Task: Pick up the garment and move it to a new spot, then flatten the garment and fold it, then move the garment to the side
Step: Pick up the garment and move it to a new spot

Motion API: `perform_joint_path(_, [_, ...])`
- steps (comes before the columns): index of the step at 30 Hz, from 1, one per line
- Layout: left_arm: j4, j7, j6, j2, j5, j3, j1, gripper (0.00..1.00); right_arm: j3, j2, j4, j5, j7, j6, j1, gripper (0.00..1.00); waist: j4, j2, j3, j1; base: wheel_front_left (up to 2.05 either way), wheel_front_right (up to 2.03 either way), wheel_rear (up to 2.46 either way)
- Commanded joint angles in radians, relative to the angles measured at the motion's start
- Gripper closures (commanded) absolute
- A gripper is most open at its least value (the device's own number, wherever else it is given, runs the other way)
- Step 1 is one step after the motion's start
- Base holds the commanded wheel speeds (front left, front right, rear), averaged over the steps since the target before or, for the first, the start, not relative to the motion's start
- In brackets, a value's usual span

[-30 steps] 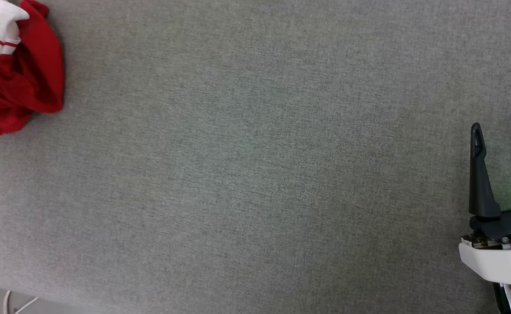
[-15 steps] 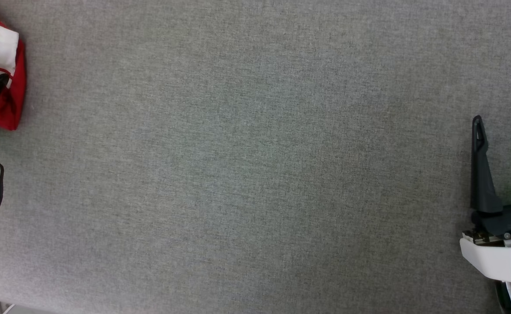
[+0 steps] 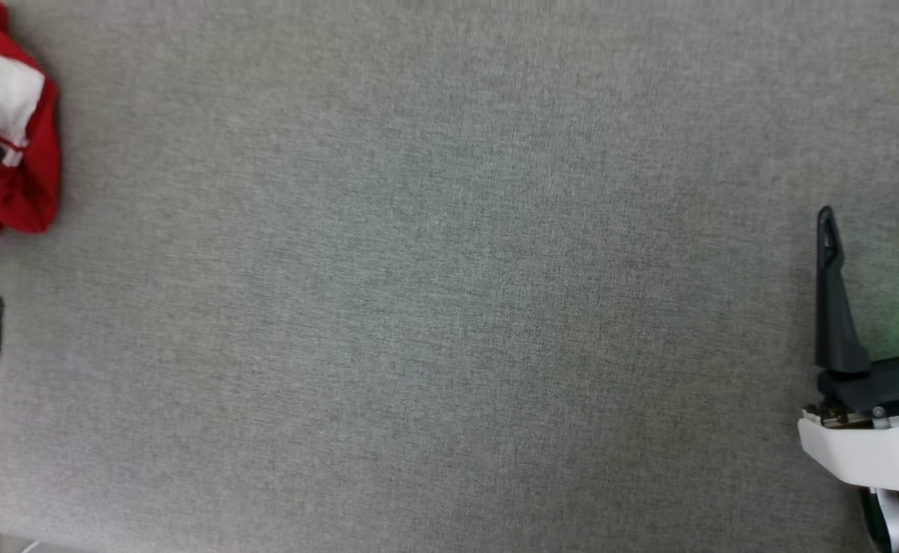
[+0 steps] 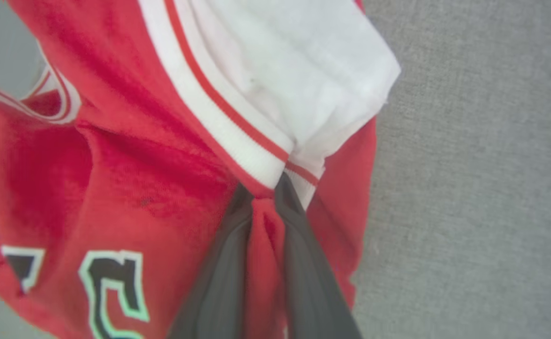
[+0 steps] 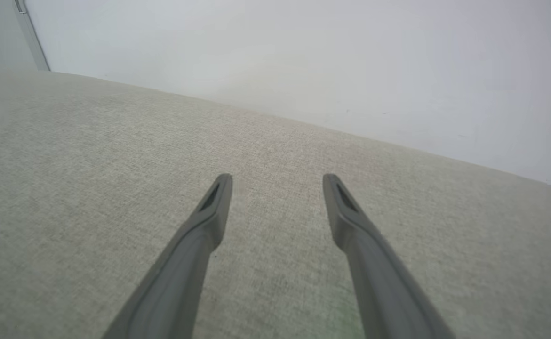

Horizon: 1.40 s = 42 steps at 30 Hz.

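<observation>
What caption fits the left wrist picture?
The left jaws pinch a fold of the red shirt.

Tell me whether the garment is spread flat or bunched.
Bunched: the garment is crumpled in folds, with red cloth pinched in the left tool.

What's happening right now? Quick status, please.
Left gripper pinched shut on the soft red jersey shirt with white sleeves. Right gripper open above grey fabric surface. Thin black cable near the shirt.
</observation>
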Motion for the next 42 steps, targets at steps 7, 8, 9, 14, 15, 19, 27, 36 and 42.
perform_joint_path(7, [-0.113, -0.023, 0.003, 0.071, 0.033, -0.056, -0.06, 1.0, 0.019, 0.032, 0.029, 0.024, -0.001, 0.0, -0.007, 0.0, -0.001, 0.0, -0.109, 0.0001, 0.0, 0.0, 0.0])
perform_joint_path(8, [-0.136, -0.026, 0.003, 0.081, 0.039, -0.066, -0.07, 1.0, 0.023, 0.036, 0.034, 0.027, -0.001, 0.0, -0.006, 0.0, -0.003, 0.0, -0.123, 0.0001, 0.0, 0.0, 0.0])
perform_joint_path(9, [-0.166, -0.026, 0.003, 0.088, 0.047, -0.08, -0.078, 1.0, 0.027, 0.041, 0.038, 0.029, -0.001, 0.0, -0.006, 0.0, -0.003, 0.0, -0.136, 0.0001, 0.0, 0.0, 0.0])
perform_joint_path(14, [-0.3, -0.005, 0.003, 0.11, 0.075, -0.134, -0.128, 1.0, 0.035, 0.056, 0.058, 0.039, -0.001, 0.0, 0.006, 0.0, -0.012, 0.0, -0.2, 0.0001, 0.0, 0.0, 0.0])
perform_joint_path(15, [-0.328, 0.004, 0.003, 0.11, 0.08, -0.145, -0.138, 1.0, 0.035, 0.059, 0.061, 0.04, -0.001, 0.0, 0.008, 0.0, -0.016, 0.0, -0.211, 0.0001, 0.0, 0.0, 0.0])
perform_joint_path(19, [-0.425, 0.042, 0.003, 0.098, 0.101, -0.187, -0.189, 1.0, 0.036, 0.066, 0.076, 0.053, -0.001, 0.0, 0.015, 0.0, -0.038, 0.0, -0.261, 0.0001, 0.0, 0.0, 0.0])
perform_joint_path(27, [-0.536, 0.124, 0.003, 0.006, 0.112, -0.292, -0.317, 1.0, 0.032, 0.067, 0.099, 0.126, -0.001, 0.0, 0.032, 0.0, -0.119, 0.0, -0.345, 0.0001, 0.0, 0.0, 0.0])
perform_joint_path(36, [-0.585, 0.156, 0.003, -0.112, 0.094, -0.441, -0.433, 1.0, 0.028, 0.067, 0.113, 0.173, -0.001, 0.0, 0.05, 0.0, -0.247, 0.0, -0.388, 0.0001, 0.0, 0.0, 0.0])
perform_joint_path(42, [-0.59, 0.14, 0.003, -0.17, 0.062, -0.521, -0.473, 1.0, 0.018, 0.067, 0.12, 0.193, -0.001, 0.0, 0.058, 0.0, -0.334, 0.0, -0.398, 0.0001, 0.0, 0.0, 0.0])
